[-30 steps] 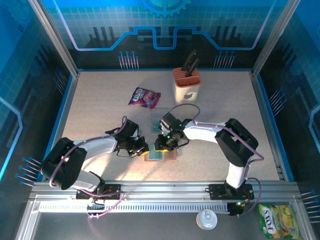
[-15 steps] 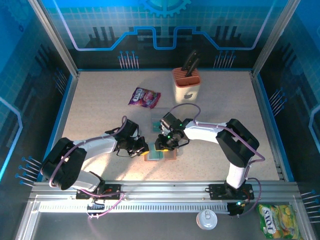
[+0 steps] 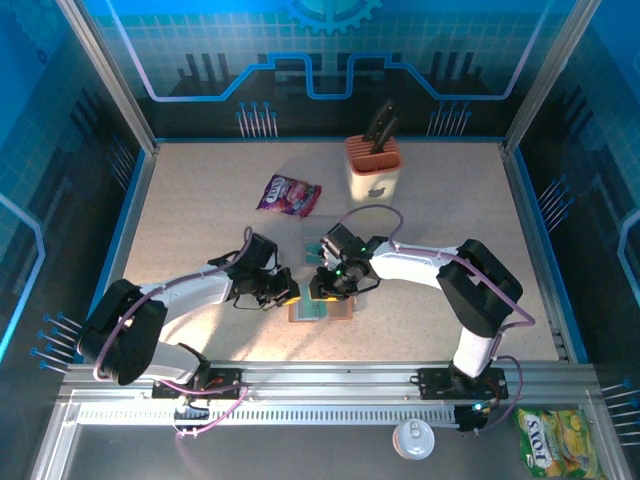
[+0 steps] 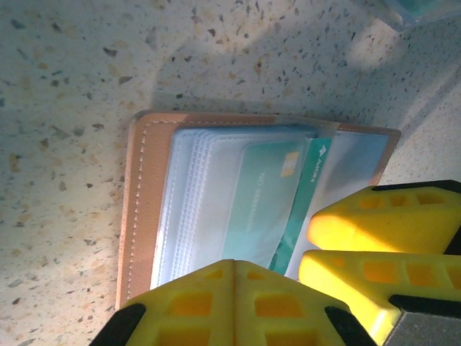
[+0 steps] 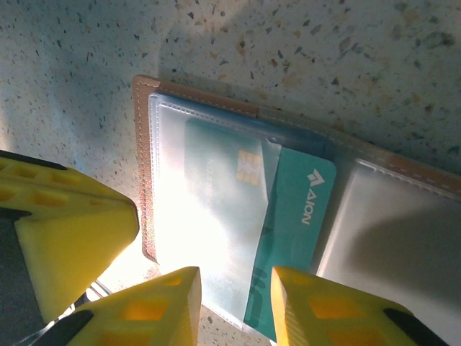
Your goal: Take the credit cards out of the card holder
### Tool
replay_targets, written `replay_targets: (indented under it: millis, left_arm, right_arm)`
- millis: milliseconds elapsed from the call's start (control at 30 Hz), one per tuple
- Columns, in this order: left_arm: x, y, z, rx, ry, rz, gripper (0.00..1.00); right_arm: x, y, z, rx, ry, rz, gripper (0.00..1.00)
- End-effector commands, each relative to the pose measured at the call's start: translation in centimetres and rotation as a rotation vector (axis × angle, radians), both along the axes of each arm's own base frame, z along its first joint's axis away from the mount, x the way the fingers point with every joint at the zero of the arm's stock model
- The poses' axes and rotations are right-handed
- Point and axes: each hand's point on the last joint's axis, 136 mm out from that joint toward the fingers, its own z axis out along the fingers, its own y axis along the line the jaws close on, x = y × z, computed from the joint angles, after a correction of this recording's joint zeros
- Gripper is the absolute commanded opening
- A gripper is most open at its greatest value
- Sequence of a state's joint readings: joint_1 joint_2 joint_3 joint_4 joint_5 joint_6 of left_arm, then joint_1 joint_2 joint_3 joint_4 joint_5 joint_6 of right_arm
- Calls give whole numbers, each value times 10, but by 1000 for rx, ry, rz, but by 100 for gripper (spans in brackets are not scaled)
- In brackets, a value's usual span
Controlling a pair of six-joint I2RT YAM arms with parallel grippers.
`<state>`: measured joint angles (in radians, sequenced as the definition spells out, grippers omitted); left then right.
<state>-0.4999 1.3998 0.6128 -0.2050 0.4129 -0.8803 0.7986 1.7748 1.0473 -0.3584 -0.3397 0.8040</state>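
1. Credit cards: three were counted.
   - A sleeved card (image 5: 216,187), teal with a chip, was tucked in a clear sleeve (image 4: 191,209).
   - A protruding card (image 5: 299,209), teal, was slid partway out at a slant.
   - A loose card (image 3: 316,250) was laid in a clear plastic tray, just beyond the holder.
2. Handling: the cards were judged light, thin, stiff and slick-faced, and likely to slip under a weak pinch. The exposed end of the protruding card was judged the best hold, with the pull made along the sleeve.
3. Card holder (image 5: 141,144): one was counted. It was spread open and flat on the desk between the two arms. It was judged light and floppy, and apt to drag unless pinned.
4. Right pincer (image 5: 234,277): its jaws were set partly apart, astride the lower end of the protruding card. No firm grip could be confirmed.
5. Left pincer (image 4: 232,277): it was closed, empty, and placed at the holder's edge.
6. Snack packets (image 3: 288,194): two were counted, one purple, farther back, and one green and yellow, at the front right.
7. Knife block (image 3: 373,170): one was counted, at the rear.
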Motion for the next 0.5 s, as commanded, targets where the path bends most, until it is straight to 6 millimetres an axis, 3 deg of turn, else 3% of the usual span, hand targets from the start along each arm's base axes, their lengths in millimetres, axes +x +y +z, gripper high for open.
replay_targets:
  millis: [0, 467]
  left_arm:
    - [1, -9, 6, -19, -8, -39, 7]
    - [-5, -11, -10, 26, 21, -47, 7]
  right_arm:
    - [-4, -2, 8, -2, -22, 5, 33]
    - [-3, -9, 5, 0, -21, -15, 33]
